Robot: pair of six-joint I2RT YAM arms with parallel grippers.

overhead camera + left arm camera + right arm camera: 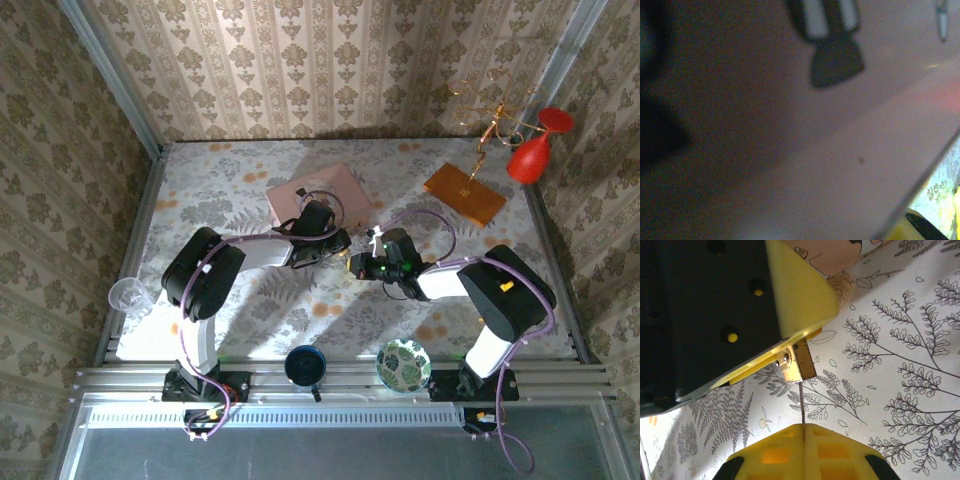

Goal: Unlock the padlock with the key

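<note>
Left gripper point(336, 246): jaws narrowed onto the tiny brass-gold padlock point(799, 365), which sits clamped between its yellow fingers point(800, 295) above the fern-printed tablecloth point(900, 365).
Right gripper point(804, 429): jaws pressed together on a thin silvery key point(802, 402), whose tip meets the padlock's lower edge.
Left wrist view: flat pink box point(840, 150), close and blurred.
Overhead view: both grippers meet just in front of that box.

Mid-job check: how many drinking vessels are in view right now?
3: a clear plastic cup at the left edge, a dark blue mug at the near edge, a red goblet in the far right corner. Others may hide behind the arms.
</note>
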